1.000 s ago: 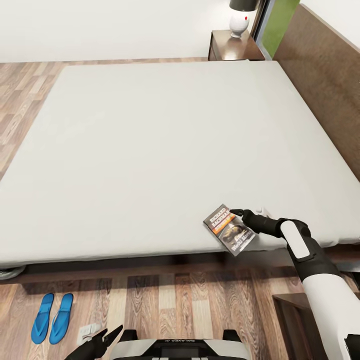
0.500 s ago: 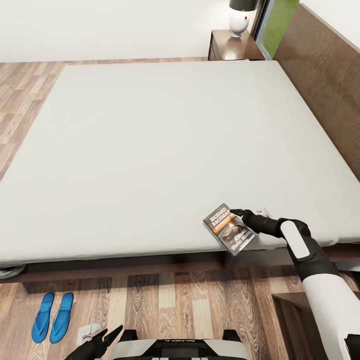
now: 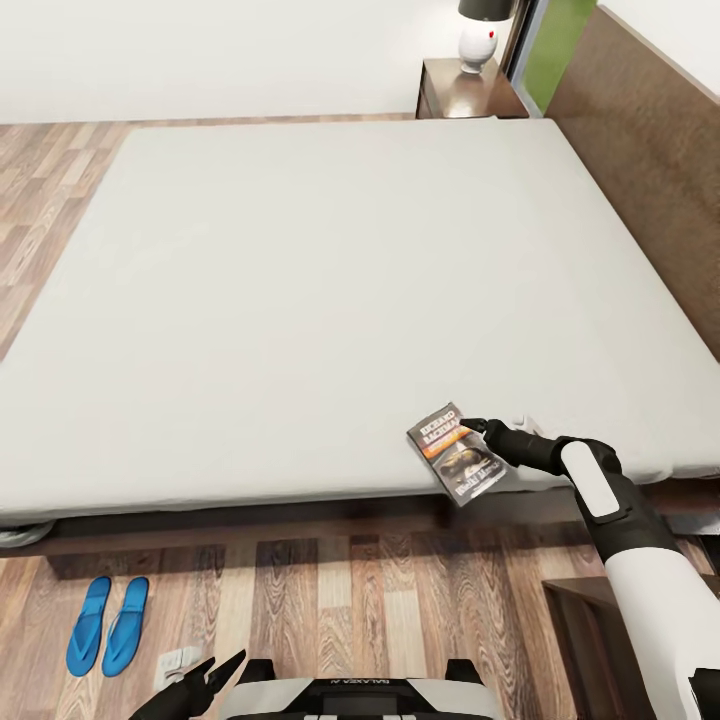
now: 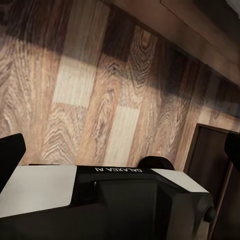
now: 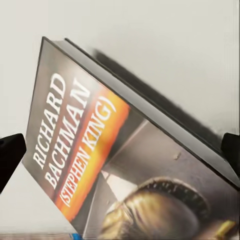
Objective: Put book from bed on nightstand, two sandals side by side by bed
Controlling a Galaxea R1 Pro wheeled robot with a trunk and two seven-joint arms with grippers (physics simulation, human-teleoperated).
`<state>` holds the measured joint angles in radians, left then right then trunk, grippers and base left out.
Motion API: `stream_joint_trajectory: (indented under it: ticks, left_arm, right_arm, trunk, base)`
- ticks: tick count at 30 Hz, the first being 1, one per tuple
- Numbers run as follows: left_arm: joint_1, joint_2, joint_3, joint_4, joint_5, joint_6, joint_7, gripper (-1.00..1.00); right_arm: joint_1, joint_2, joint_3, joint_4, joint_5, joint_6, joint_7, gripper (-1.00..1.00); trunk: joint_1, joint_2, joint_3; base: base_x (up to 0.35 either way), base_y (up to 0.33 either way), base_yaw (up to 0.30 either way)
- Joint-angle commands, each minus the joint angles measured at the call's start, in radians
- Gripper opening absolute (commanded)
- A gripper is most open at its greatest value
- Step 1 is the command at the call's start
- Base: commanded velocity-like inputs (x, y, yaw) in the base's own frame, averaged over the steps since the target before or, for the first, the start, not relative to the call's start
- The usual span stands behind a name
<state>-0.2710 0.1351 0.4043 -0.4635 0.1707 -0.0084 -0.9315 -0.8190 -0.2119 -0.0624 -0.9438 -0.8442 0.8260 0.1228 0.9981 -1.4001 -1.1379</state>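
Item: the book [image 3: 459, 455], thin hardcover, dark cover with white author lettering and an orange band. It sits at the near edge of the bed [image 3: 300, 280], directly ahead of my right pincer [image 3: 472, 427], one corner tipped up off the mattress and the lower end overhanging the frame.

Right pincer: from the right wrist view its two dark fingertips [image 5: 10, 152] stand wide apart on either side of the book [image 5: 115, 150]. I judge it spread, not pinching.

Left pincer [image 3: 215, 675]: low beside my base, fingers parted, carrying nothing.

Handling, my judgement: light, stiff, glossy cover likely slippery; pages will fan if gripped by a loose corner. I would take it across the spine edge, where it is stiffest.

Destination: nightstand [image 3: 465, 95], far beyond the pincer. Sandals [image 3: 108, 624] lie paired on the floor.
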Motion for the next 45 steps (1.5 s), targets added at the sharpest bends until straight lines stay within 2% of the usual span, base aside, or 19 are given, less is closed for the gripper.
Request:
stream_joint_trajectory:
  ticks: [1, 26, 32, 41, 45]
  left_arm:
    - [-0.001, 0.0, 0.002, 0.001, 0.001, -0.001, -0.004, 1.0]
    - [-0.001, 0.0, 0.003, 0.001, 0.001, 0.0, -0.006, 1.0]
    - [-0.001, 0.0, 0.003, 0.0, 0.001, 0.002, -0.006, 1.0]
    - [-0.001, 0.0, 0.003, 0.0, 0.001, 0.001, -0.007, 1.0]
    - [-0.001, 0.0, 0.003, 0.0, 0.001, 0.001, -0.007, 1.0]
  right_arm:
    - [0.0, 0.0, -0.002, 0.0, 0.016, 0.005, 0.006, 1.0]
    - [-0.001, 0.0, -0.002, 0.0, 0.016, 0.005, 0.006, 1.0]
    - [-0.001, 0.0, -0.002, 0.0, 0.016, 0.005, 0.006, 1.0]
    - [0.0, 0.0, -0.002, 0.0, 0.016, 0.005, 0.006, 1.0]
    - [0.0, 0.0, -0.002, 0.0, 0.016, 0.005, 0.006, 1.0]
  trunk:
    - [0.0, 0.0, 0.0]
    - [0.0, 0.0, 0.0]
    - [-0.023, 0.042, 0.018]
    - [-0.023, 0.042, 0.018]
    - [-0.039, 0.07, 0.031]
  base:
    - [-0.106, 0.0, 0.0]
    - [-0.012, 0.0, 0.0]
    - [0.0, 0.0, 0.0]
    - [0.0, 0.0, 0.0]
    - [0.0, 0.0, 0.0]
